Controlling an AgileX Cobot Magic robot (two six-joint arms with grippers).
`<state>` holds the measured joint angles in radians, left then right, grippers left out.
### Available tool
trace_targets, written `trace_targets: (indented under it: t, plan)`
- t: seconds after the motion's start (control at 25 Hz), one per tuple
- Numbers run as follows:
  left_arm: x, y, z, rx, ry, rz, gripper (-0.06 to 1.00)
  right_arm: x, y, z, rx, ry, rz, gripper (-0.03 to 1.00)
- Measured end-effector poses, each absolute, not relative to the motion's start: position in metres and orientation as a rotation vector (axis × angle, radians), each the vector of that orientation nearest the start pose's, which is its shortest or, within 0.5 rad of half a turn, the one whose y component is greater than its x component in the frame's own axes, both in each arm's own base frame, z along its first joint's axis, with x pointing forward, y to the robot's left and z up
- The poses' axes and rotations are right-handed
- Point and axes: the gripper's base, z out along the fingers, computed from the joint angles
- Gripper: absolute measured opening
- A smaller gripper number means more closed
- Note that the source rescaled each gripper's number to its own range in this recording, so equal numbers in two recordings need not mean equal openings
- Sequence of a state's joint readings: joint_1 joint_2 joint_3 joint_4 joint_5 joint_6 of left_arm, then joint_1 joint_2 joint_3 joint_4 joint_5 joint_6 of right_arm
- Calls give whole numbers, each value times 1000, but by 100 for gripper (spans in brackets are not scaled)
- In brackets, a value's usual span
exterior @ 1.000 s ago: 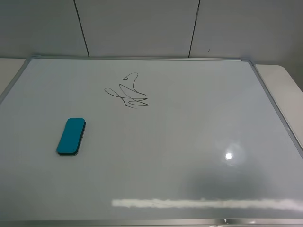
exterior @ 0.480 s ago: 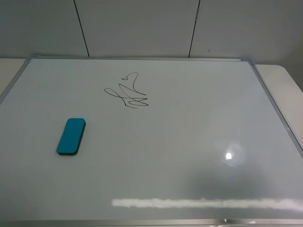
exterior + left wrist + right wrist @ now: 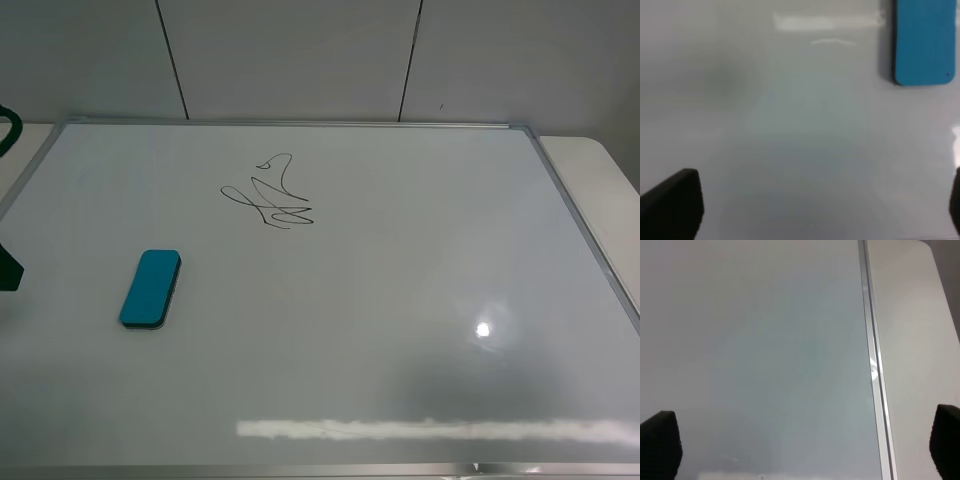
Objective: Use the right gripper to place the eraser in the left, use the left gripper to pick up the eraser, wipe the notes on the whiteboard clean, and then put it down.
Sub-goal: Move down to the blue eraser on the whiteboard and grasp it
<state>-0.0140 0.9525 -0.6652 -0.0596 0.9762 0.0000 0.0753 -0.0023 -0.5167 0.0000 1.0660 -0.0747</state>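
Teal eraser [image 3: 150, 288] lay flat on the left part of the whiteboard [image 3: 420, 300] in the high view, well apart from the notes [image 3: 270, 195] beyond it. A dark shape [image 3: 8, 268] at the left edge was, I judged, part of the left arm. No container showed in any view.

Left wrist view: left gripper [image 3: 812, 210] released, jaws wide and empty over bare board, with the eraser [image 3: 923, 42] ahead, off to one side and untouched. Risk as I read it: the block was low and the board glossy, so an off-centre descent could push it sliding rather than seize it.

Right wrist view: right gripper [image 3: 802, 445] spread and empty too, hanging over the frame [image 3: 872, 365] at the board's right side, far from the eraser. I judged that a long reach across the middle could bring the two arms together, or drag a finger through the notes.
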Motion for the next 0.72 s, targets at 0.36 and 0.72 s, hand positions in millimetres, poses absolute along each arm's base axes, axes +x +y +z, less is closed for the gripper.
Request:
trace_targets:
  t: [0.36, 0.72]
  plan:
    - [160, -10, 265, -8, 2679, -132, 100, -7, -1, 281, -152, 2025, 0, 100]
    - [172, -10, 260, -48, 2659, -144, 100, -7, -1, 281, -152, 2025, 0, 100]
